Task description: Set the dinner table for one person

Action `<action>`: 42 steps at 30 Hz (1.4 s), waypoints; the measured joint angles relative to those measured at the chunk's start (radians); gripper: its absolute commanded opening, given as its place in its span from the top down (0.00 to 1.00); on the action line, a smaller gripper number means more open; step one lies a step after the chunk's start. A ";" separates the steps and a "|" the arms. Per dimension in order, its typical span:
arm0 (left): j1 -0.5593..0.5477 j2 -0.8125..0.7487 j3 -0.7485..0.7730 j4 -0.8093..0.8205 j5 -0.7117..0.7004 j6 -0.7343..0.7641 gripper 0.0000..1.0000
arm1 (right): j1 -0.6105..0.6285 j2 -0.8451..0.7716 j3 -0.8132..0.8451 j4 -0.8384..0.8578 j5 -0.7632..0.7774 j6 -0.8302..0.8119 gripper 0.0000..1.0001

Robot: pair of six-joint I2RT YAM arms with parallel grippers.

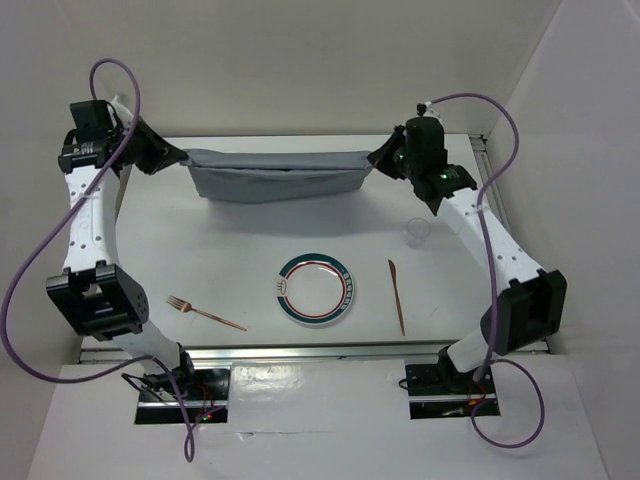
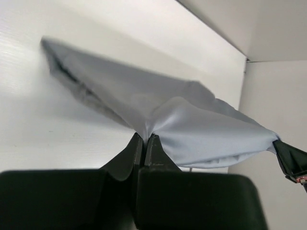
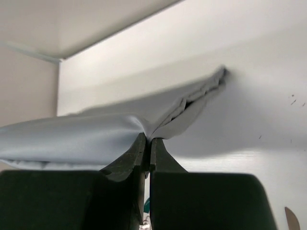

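A grey cloth [image 1: 275, 176] hangs stretched between both grippers at the far side of the white dinner table [image 1: 240, 240], its lower edge sagging. My left gripper [image 1: 178, 158] is shut on the cloth's left corner [image 2: 144, 125]. My right gripper [image 1: 372, 160] is shut on the cloth's right corner [image 3: 146, 132]. A white plate with a green and red rim [image 1: 316, 290] lies at the table's near middle. A copper fork [image 1: 205, 313] lies left of the plate and a copper knife [image 1: 397, 295] lies right of it. A clear cup [image 1: 418, 231] stands at the right.
White walls close the table at the back and right. A metal rail [image 1: 300, 352] runs along the near edge, with both arm bases just in front of it. The right gripper also shows at the right edge of the left wrist view [image 2: 291, 160].
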 measured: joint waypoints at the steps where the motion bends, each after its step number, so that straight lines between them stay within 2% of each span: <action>1: 0.006 -0.022 -0.001 -0.005 0.014 0.000 1.00 | 0.000 -0.025 0.000 -0.006 0.002 -0.002 1.00; 8: 0.039 -0.175 -0.014 -0.042 0.082 -0.002 1.00 | 0.001 -0.193 0.000 -0.056 0.004 -0.003 1.00; 14: 0.043 -0.164 0.078 -0.057 0.140 -0.008 1.00 | 0.001 -0.232 0.023 -0.068 0.019 -0.008 1.00; 19: 0.045 -0.060 0.139 -0.024 0.176 -0.033 1.00 | -0.011 -0.117 0.114 -0.060 0.031 -0.040 1.00; 23: 0.038 0.082 0.228 -0.011 0.217 -0.064 1.00 | -0.047 0.056 0.261 -0.052 0.010 -0.074 1.00; 25: 0.023 0.174 0.325 -0.014 0.219 -0.082 1.00 | -0.064 0.150 0.341 -0.028 0.004 -0.094 1.00; 29: -0.023 0.399 0.643 0.023 0.235 -0.134 1.00 | -0.107 0.317 0.497 -0.016 -0.007 -0.122 1.00; 31: -0.029 0.437 0.682 0.069 0.253 -0.162 1.00 | -0.127 0.366 0.549 -0.005 -0.023 -0.129 1.00; 35: -0.041 0.443 0.601 0.163 0.282 -0.205 1.00 | -0.146 0.361 0.489 0.054 -0.040 -0.136 1.00; 39: -0.056 0.383 0.317 0.246 0.258 -0.175 1.00 | -0.150 0.266 0.226 0.119 -0.054 -0.137 1.00; 40: -0.060 0.369 0.242 0.250 0.250 -0.164 0.93 | -0.151 0.242 0.148 0.130 -0.056 -0.134 1.00; 41: -0.063 0.356 0.162 0.256 0.239 -0.154 0.73 | -0.152 0.219 0.068 0.140 -0.061 -0.128 0.97; 42: -0.065 0.345 0.080 0.261 0.230 -0.134 0.54 | -0.153 0.194 -0.024 0.153 -0.070 -0.119 0.85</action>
